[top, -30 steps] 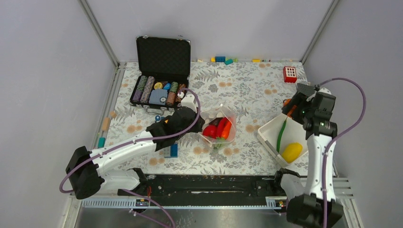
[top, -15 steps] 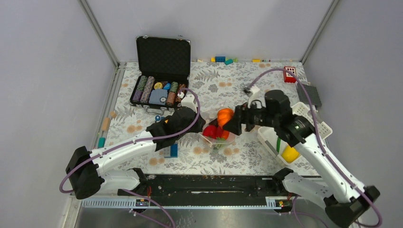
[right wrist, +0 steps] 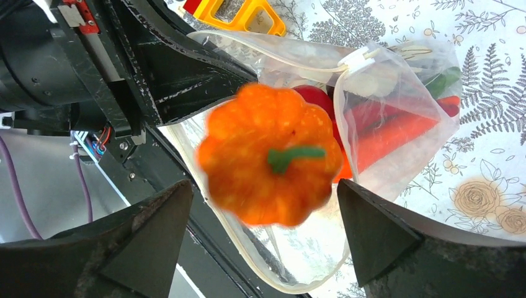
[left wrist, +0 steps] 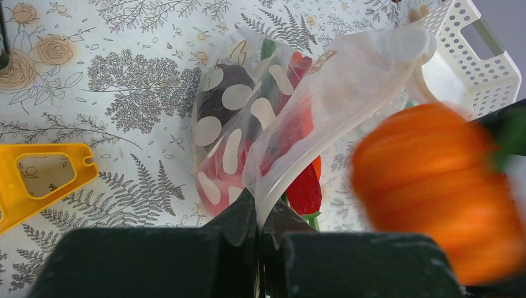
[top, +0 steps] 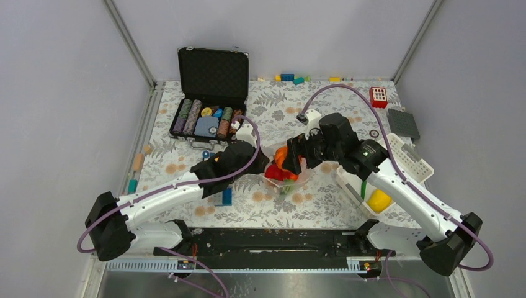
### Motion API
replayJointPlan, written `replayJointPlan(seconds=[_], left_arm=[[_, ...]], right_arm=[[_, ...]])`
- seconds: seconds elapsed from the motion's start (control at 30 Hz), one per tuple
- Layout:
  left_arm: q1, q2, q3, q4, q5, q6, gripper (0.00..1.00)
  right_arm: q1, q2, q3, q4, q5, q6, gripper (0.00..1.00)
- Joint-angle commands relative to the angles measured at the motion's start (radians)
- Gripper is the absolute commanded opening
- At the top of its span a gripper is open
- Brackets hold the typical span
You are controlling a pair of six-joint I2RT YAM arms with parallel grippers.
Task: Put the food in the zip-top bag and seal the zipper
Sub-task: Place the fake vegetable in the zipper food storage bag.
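The dotted clear zip-top bag (top: 286, 175) lies mid-table with its mouth held up. My left gripper (left wrist: 260, 211) is shut on the bag's rim, on the zipper strip (left wrist: 335, 118). The bag (right wrist: 397, 93) holds a red chili (left wrist: 305, 186), a carrot (right wrist: 391, 133) and a green pod (right wrist: 443, 81). My right gripper (right wrist: 263, 186) is open over the bag mouth. The orange pumpkin (right wrist: 270, 161) is blurred and loose between the spread fingers, touching neither; it also shows in the top view (top: 282, 155) and the left wrist view (left wrist: 434, 186).
The white slotted basket (top: 347, 175) at the right holds a yellow piece (top: 379, 198) and a green pod (top: 364, 188). An open poker chip case (top: 208, 118) stands back left. A blue block (top: 224, 197), a yellow frame (left wrist: 37, 180) and a red toy (top: 378, 96) lie around.
My right arm swung from the basket to the bag carrying the pumpkin, then opened its jaws; the pumpkin is now loose over the bag mouth. The left arm held still.
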Motion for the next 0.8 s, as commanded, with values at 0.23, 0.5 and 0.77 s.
replayJointPlan(seconds=[0.23, 0.5, 0.77], left_arm=[[0.005, -0.030, 0.000, 0.063, 0.037, -0.019, 0.00], [0.005, -0.028, -0.004, 0.069, 0.044, -0.017, 0.00], [0.005, -0.023, -0.007, 0.073, 0.055, -0.016, 0.00]], right_arm=[[0.012, -0.070, 0.000, 0.037, -0.020, -0.002, 1.00], [0.005, -0.241, -0.054, -0.030, 0.452, 0.116, 1.00], [-0.354, -0.340, -0.159, -0.201, 0.526, 0.266, 1.00]])
